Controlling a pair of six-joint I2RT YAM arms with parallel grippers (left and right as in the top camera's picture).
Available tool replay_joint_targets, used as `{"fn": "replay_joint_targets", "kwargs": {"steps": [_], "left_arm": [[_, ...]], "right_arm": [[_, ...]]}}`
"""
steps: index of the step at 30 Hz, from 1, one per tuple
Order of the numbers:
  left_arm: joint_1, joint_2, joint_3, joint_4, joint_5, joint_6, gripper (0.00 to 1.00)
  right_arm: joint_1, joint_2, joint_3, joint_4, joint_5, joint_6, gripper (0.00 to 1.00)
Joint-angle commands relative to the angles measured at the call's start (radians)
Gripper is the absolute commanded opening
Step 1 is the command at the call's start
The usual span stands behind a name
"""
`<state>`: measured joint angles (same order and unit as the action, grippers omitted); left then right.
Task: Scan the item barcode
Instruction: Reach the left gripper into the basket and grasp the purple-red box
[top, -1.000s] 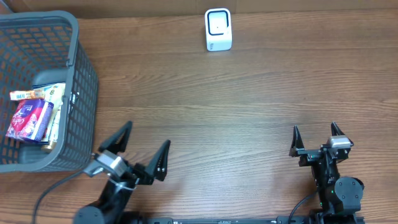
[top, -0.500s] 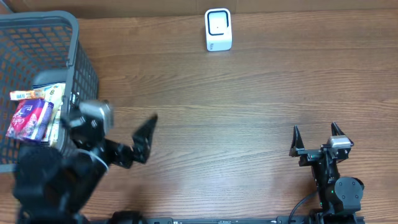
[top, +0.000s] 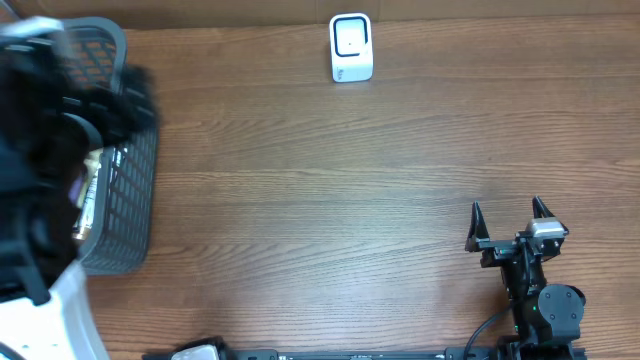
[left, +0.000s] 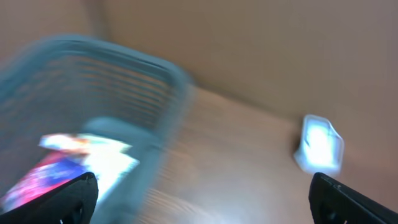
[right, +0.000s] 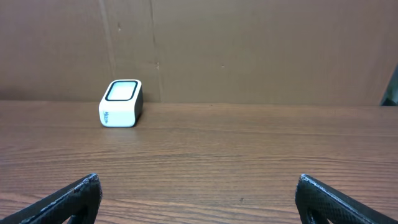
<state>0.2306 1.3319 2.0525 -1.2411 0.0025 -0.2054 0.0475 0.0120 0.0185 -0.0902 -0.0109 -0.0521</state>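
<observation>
Purple-and-red packet (left: 40, 183): lay inside the grey plastic mesh basket (top: 125, 200) at the left end of the table, touching a pale packet (left: 109, 158); smeared by blur in the left wrist view, covered by the arm from overhead.
Left gripper (left: 202, 183): jaws spread wide, nothing between them and nothing touched; it hung above the basket, only a dark blur from overhead.
Right gripper (top: 506, 208): jaws equally wide apart and empty, low over the brown wood-grain table (top: 330, 200) near its front right, well apart from the basket.
White box-shaped scanner with a pale, dark-rimmed window (top: 351, 47): stood upright at the far edge of the table against the brown backboard, well apart from both grippers.
Barcode: could not be made out on either packet.
</observation>
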Motion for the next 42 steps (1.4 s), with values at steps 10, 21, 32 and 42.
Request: {"fn": "replay_joint_targets", "kwargs": {"steps": [10,21,32,42], "left_arm": [[0.481,0.155,0.062,-0.040,-0.140,-0.315,1.00],[0.475,0.409,0.061,-0.203,-0.134,-0.223,0.99],[0.442,0.551,0.001,-0.206,-0.133,0.131,0.93],[0.429,0.551,-0.242,-0.061,-0.132,0.312,0.94]], "right_arm": [[-0.004,-0.009,-0.010,0.006,0.010,-0.002,1.00],[-0.004,-0.009,-0.010,0.006,0.010,-0.002,1.00],[-0.004,-0.009,-0.010,0.006,0.010,-0.002,1.00],[-0.004,-0.009,-0.010,0.006,0.010,-0.002,1.00]]}}
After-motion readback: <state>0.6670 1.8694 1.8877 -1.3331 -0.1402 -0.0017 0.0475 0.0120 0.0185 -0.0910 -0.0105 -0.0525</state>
